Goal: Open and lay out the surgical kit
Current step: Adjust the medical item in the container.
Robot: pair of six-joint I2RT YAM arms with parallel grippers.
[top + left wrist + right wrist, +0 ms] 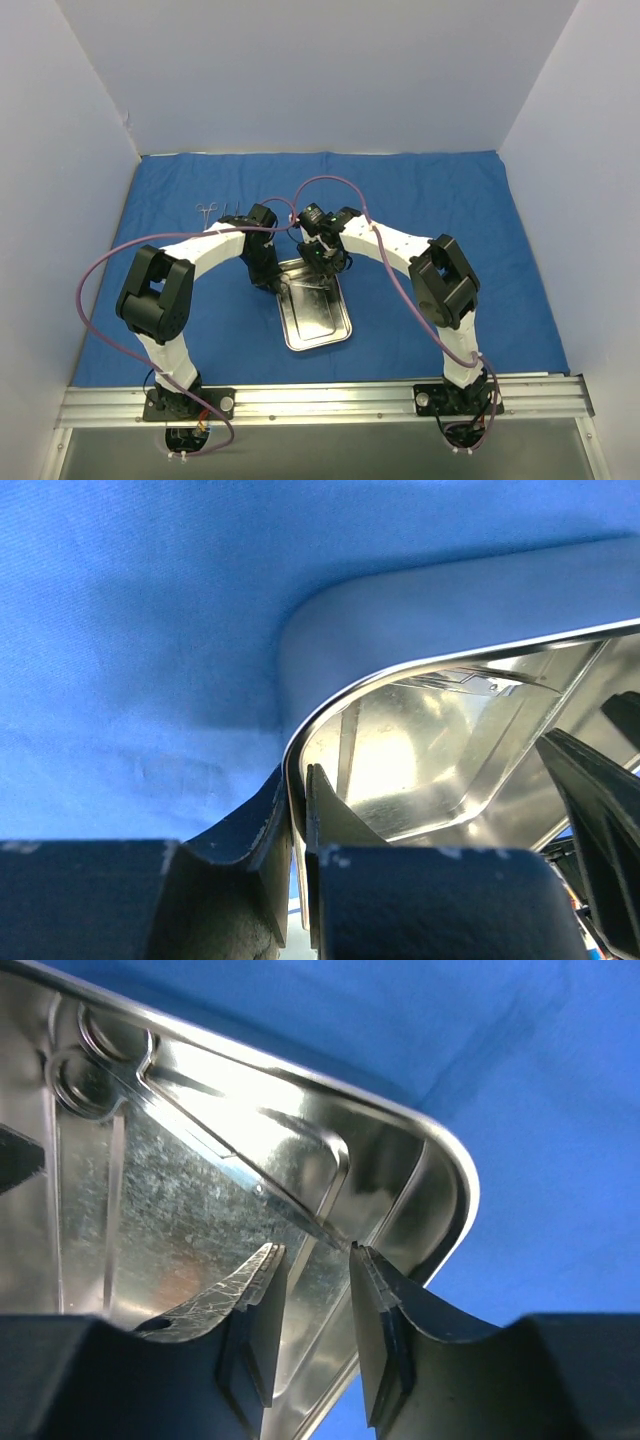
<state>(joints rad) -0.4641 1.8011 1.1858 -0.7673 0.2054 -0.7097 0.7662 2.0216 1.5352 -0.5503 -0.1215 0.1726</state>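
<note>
The blue cloth wrap [430,220] lies spread flat over the table. The steel tray [322,325] sits on it in the middle. My left gripper [274,281] is shut on the tray's far left rim; in the left wrist view the gripper [298,802] pinches the tray's thin edge [420,665]. My right gripper [326,266] is open and low inside the tray's far end. In the right wrist view this gripper [313,1260] straddles the tip of a scissor-like instrument [215,1145] lying in the tray [440,1145]. Three more instruments [208,211] lie on the cloth at the far left.
White walls close in the table on three sides. A metal rail [330,400] carrying both arm bases runs along the near edge. A finger of the right gripper [600,810] shows at the right in the left wrist view, close over the tray.
</note>
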